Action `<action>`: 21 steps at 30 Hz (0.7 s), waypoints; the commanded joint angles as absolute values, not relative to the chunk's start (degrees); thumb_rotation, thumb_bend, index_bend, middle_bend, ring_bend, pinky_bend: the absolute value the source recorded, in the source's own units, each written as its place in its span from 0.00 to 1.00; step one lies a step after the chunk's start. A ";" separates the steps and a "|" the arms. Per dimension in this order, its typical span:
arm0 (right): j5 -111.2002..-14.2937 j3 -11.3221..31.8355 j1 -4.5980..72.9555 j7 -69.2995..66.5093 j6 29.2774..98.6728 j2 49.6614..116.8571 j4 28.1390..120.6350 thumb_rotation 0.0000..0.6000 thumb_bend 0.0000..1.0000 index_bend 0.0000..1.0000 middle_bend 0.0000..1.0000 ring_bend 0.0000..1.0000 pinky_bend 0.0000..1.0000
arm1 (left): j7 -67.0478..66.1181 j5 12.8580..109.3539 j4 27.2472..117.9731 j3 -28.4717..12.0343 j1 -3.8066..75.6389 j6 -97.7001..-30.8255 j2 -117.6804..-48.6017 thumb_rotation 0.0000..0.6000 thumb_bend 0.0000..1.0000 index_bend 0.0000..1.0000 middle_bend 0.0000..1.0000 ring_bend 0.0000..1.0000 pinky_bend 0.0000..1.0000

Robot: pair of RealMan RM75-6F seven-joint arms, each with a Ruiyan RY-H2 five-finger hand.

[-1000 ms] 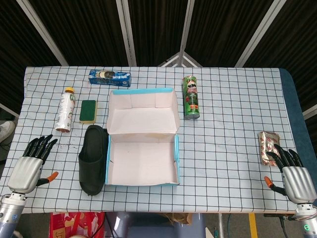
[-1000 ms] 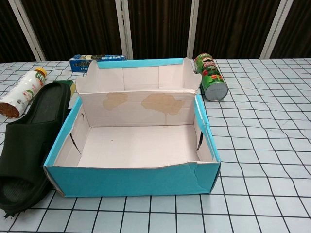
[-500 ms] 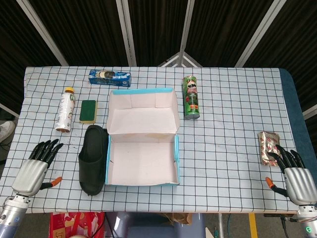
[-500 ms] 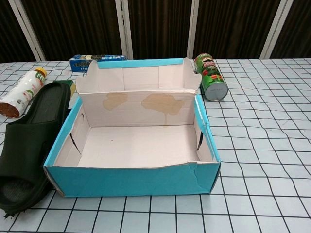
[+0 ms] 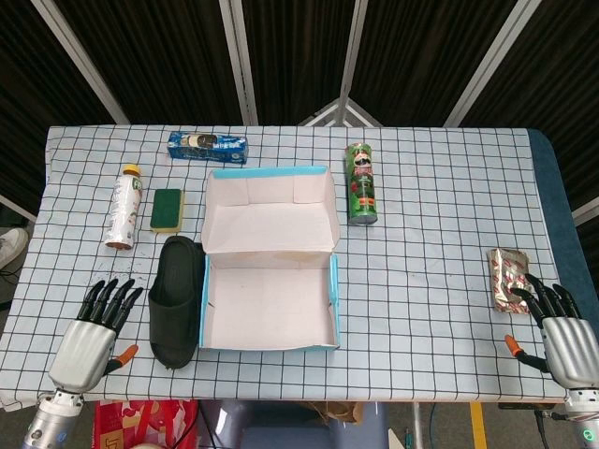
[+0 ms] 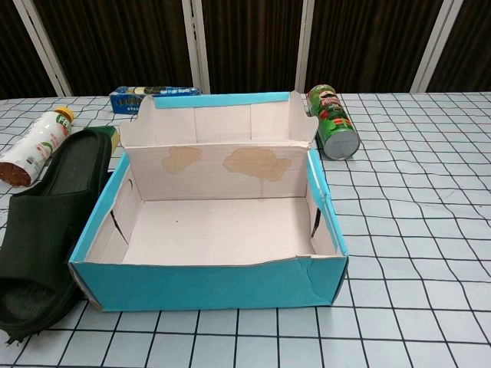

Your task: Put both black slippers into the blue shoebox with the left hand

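Your left hand [image 5: 89, 339] hovers low at the near-left corner of the worktop [image 5: 440, 224], fingers spread wide and holding nothing, just left of the slipper. Your right hand [image 5: 560, 337] sits at the near-right edge, likewise splayed and empty, its fingertips close to a crinkled foil packet [image 5: 506, 278].

The blue shoebox [image 5: 270, 264] stands open mid-worktop, lid flap up, interior bare. Only 1 black slipper [image 5: 175, 300] is visible, lying sole-down lengthwise against the box's left wall, toe end nearest you; where the 2nd is, the views do not show.

The slipper looks like soft moulded foam: probably light, bendy, matte enough not to slip. I would grasp it across the strap band or pinch 1 side wall near the middle, so it does not droop on the lift.

Since 1 second ago, your left hand has moved right and nearer you, closing on the slipper; your right hand has drifted slightly back. Nothing else has shifted.
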State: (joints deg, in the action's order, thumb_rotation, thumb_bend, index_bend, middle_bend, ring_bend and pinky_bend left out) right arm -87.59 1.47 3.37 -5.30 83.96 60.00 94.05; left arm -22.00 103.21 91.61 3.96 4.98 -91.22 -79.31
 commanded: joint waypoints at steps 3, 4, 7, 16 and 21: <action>-87.39 1.65 2.96 -6.37 84.62 59.72 93.77 1.00 0.31 0.21 0.09 0.14 0.09 | -25.12 105.65 87.02 5.31 3.78 -91.35 -83.58 1.00 0.17 0.06 0.05 0.00 0.05; -87.29 1.69 2.96 -6.56 84.57 59.70 93.69 1.00 0.31 0.21 0.09 0.14 0.09 | -25.14 105.73 86.38 5.39 3.73 -91.26 -84.17 1.00 0.17 0.06 0.05 0.00 0.05; -87.16 1.74 3.00 -6.85 84.38 59.62 93.59 1.00 0.31 0.21 0.09 0.14 0.09 | -25.18 105.97 84.98 5.54 3.52 -91.28 -85.46 1.00 0.17 0.06 0.06 0.00 0.05; -86.89 1.55 3.07 -7.41 83.58 59.34 93.47 1.00 0.31 0.21 0.10 0.14 0.09 | -24.24 105.25 81.26 4.93 3.46 -90.74 -89.48 1.00 0.17 0.06 0.06 0.00 0.05; -86.44 1.71 3.09 -7.93 83.31 59.11 93.42 1.00 0.31 0.21 0.10 0.14 0.09 | -24.63 104.67 78.93 4.66 4.04 -89.23 -91.41 1.00 0.17 0.06 0.06 0.00 0.05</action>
